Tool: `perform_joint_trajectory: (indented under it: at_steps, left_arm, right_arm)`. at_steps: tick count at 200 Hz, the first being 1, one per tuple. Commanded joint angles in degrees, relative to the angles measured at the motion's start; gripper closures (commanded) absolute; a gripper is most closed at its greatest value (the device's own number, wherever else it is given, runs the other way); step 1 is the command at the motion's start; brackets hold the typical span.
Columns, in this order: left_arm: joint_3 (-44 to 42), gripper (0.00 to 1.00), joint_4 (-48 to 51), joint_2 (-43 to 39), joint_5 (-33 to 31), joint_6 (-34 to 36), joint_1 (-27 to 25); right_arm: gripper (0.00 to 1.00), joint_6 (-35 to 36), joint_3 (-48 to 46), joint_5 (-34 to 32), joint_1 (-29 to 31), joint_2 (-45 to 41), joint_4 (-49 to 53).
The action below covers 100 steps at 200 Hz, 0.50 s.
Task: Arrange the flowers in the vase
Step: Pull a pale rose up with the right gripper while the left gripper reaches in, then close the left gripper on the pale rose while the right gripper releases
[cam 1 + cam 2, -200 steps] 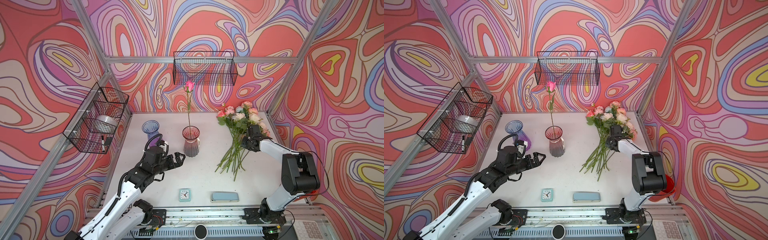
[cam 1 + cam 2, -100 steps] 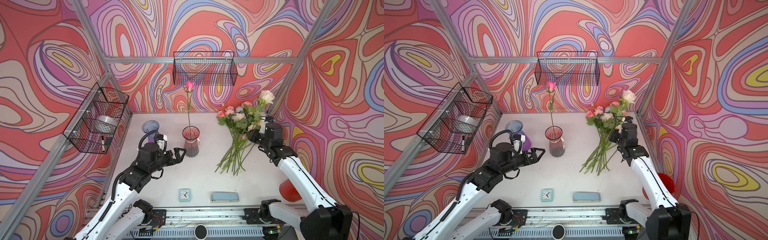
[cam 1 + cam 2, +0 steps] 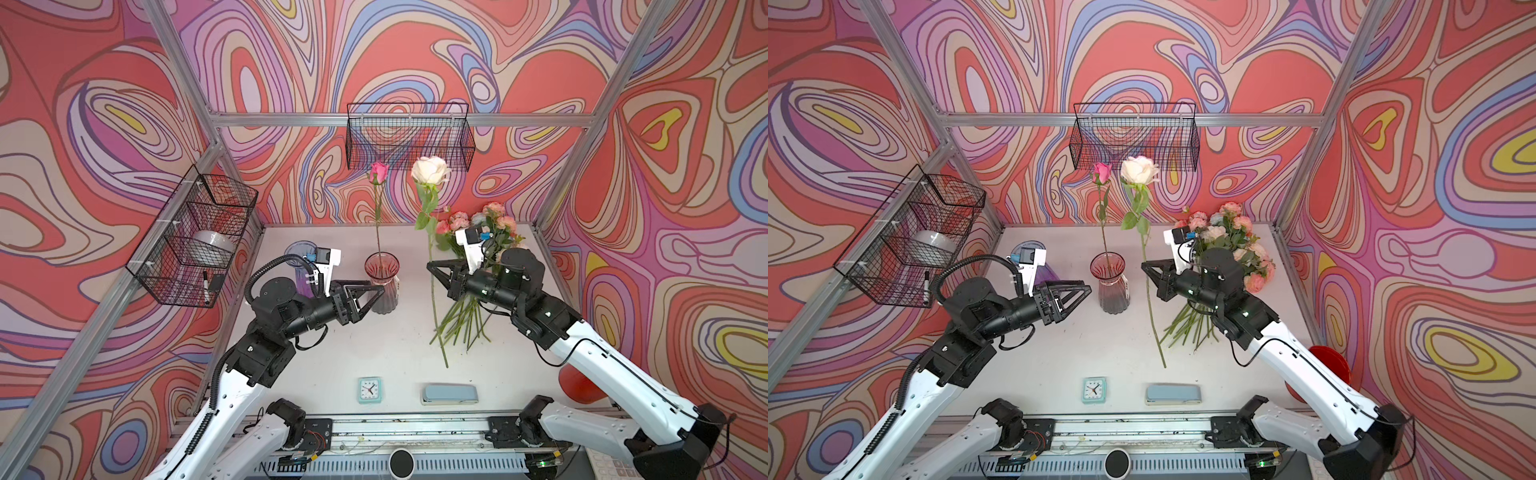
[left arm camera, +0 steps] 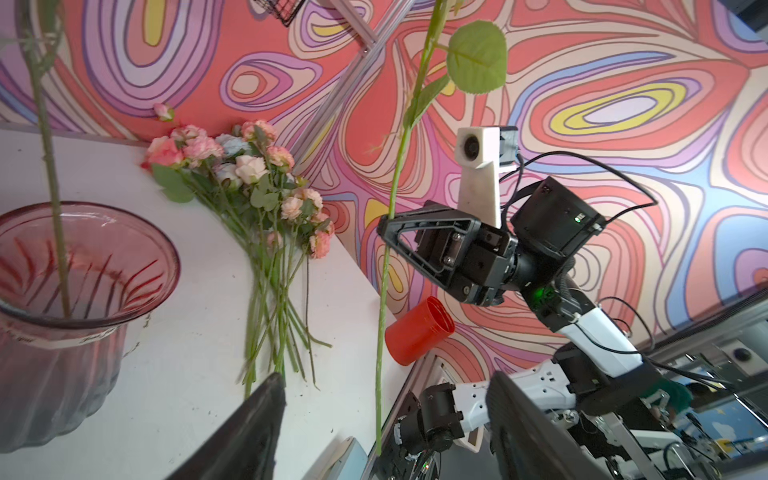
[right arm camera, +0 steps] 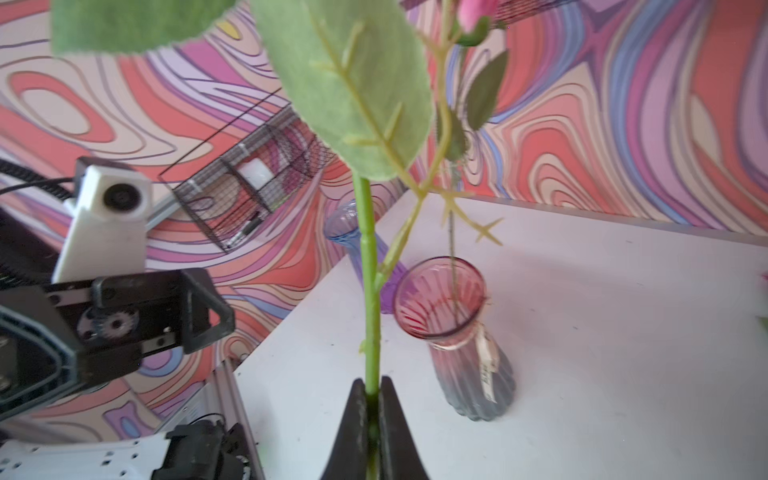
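My right hand (image 3: 432, 265) pinches the cream rose (image 3: 430, 170) by its stem, upright, near the pink vase (image 3: 1113, 293) with one pink rose (image 3: 379, 171) in it. My left hand (image 3: 376, 291) is spread apart and empty. The other flowers (image 3: 494, 209) lie on the table (image 3: 374, 345)

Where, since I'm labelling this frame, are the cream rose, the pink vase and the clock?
cream rose (image 3: 430, 170): in a top view, on its head.
pink vase (image 3: 1113, 296): in a top view, on its ribbed body.
clock (image 3: 369, 390): in a top view, on its face.
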<state>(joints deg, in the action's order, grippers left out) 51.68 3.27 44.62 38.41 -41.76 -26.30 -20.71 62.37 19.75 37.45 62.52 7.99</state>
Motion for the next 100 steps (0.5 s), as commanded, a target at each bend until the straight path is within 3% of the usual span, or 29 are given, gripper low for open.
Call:
perform_joint_trajectory:
  at_steps: [1,52,72,100]
  left_arm:
    - [1.08,0.36,-7.15,0.92,5.89,-0.55,-0.24]
    - [-0.98,0.38,-13.67,3.85,13.3,-2.85,-0.77]
    - [-0.05,0.38,-10.28,4.85,13.15,-0.6,-1.48]
    - [0.79,0.51,-6.23,4.67,11.55,2.5,-1.89]
  right_arm:
    - [1.0,-1.78,1.26,2.21,4.45,1.36,-7.66]
    - [1.0,-4.24,5.27,0.03,10.27,6.27,-16.01]
    - [1.0,-4.22,7.58,0.13,11.13,8.45,-16.81]
    - [1.0,-3.74,9.17,0.03,12.25,9.86,-16.78]
